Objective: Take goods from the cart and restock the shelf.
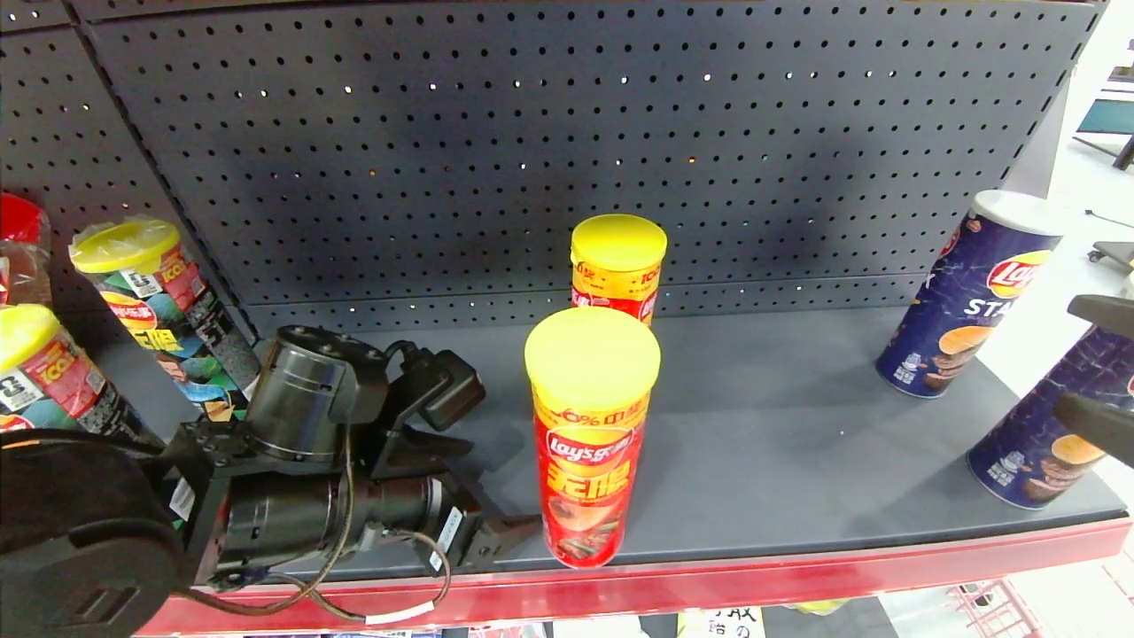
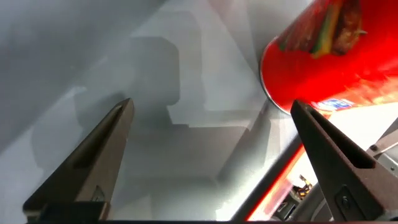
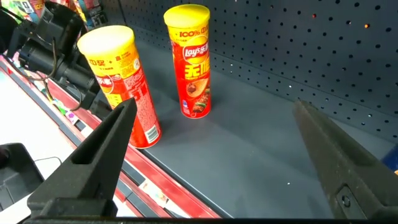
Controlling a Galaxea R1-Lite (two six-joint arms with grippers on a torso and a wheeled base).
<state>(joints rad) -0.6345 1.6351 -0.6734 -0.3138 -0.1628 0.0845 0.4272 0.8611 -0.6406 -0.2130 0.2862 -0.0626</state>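
**Jaws spread wide on both arms, nothing held**

At the front edge of the shelf (image 1: 780, 425), the left gripper (image 2: 211, 106) lies low, gaping and empty, just beside the front red can (image 1: 589, 443), which stands upright. The rear red can (image 1: 617, 266) stands behind it near the back panel. The far blue can (image 1: 970, 292) and the near blue can (image 1: 1032, 443) stand by the right edge, near the right gripper (image 3: 214, 106), which is also gaping and empty.

There are two red chip cans (image 1: 589, 443) (image 1: 617, 266), two blue chip cans (image 1: 966, 301) (image 1: 1045, 434) and two dark yellow-lidded cans (image 1: 164, 310) (image 1: 44, 372).
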